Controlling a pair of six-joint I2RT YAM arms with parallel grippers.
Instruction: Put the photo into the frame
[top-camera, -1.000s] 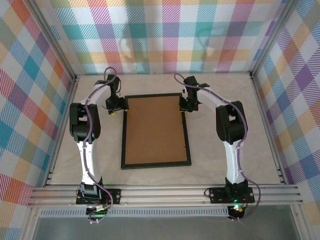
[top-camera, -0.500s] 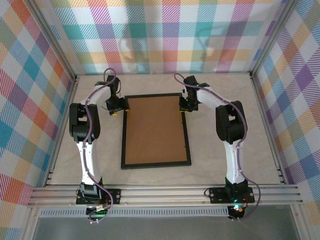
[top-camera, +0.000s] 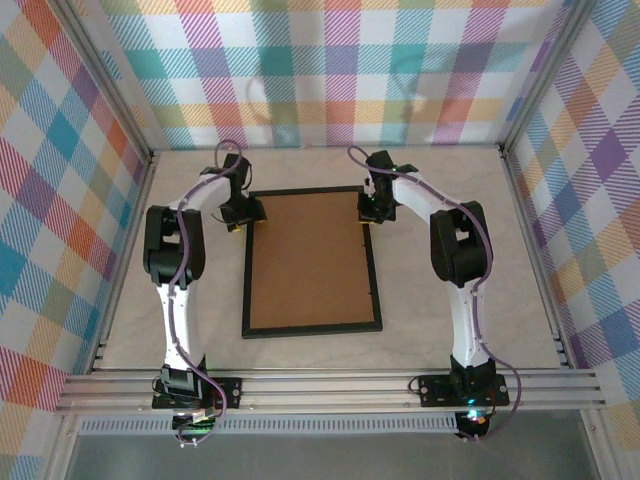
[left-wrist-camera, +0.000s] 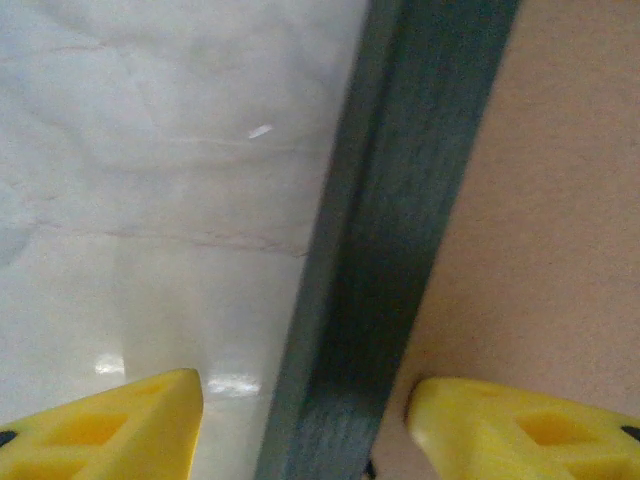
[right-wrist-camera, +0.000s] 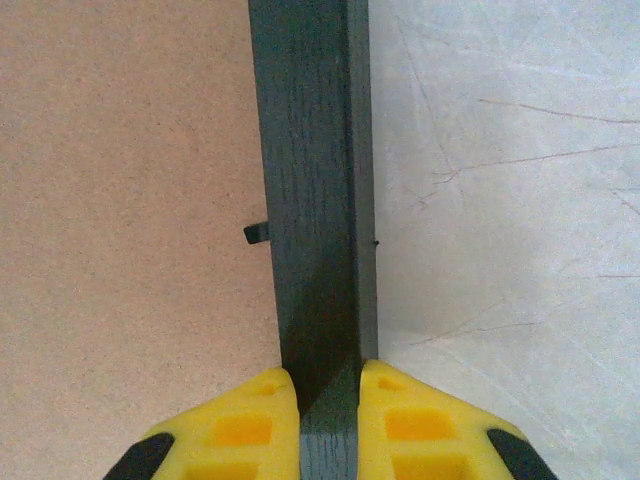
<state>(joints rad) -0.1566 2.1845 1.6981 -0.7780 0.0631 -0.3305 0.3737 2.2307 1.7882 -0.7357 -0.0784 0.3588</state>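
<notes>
The frame (top-camera: 376, 280) lies on the table with its brown back up, thin black rails around it. My left gripper (top-camera: 240, 218) is at its far left corner. In the left wrist view it (left-wrist-camera: 305, 410) is open and straddles the left rail (left-wrist-camera: 400, 200), one yellow finger (left-wrist-camera: 130, 430) over the table and the other (left-wrist-camera: 520, 430) over the brown board. My right gripper (top-camera: 370, 212) is at the far right corner. In the right wrist view it (right-wrist-camera: 329, 390) is shut on the frame's right rail (right-wrist-camera: 312, 150). The photo is out of view.
Checked walls enclose the pale table (top-camera: 450, 180) on three sides. A small black tab (right-wrist-camera: 257, 232) juts from the right rail over the brown back (right-wrist-camera: 120, 200). An aluminium rail (top-camera: 320, 385) runs along the near edge by the arm bases.
My left gripper has shifted right, from beside the frame's far left corner to over its left rail. The right gripper and the frame have stayed put.
</notes>
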